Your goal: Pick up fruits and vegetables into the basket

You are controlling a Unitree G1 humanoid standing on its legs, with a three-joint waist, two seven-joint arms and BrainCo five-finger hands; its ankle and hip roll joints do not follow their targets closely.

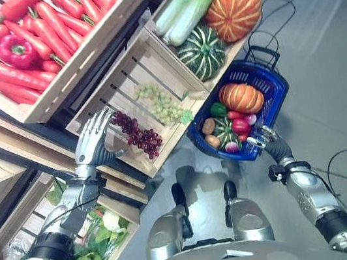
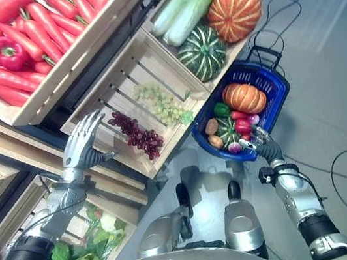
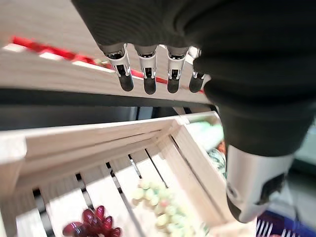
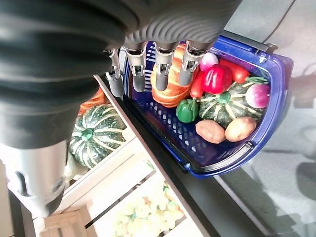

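Several wooden crates of produce stand on grey floor

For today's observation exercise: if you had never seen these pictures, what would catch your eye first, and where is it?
The blue basket on the floor, already filled with an orange pumpkin, peppers and potatoes, stands out beside the wooden crates. Above it, a crate of red carrots holds one red pepper. The left hand hovers open by the dark grapes, and the right hand is at the basket's near rim.
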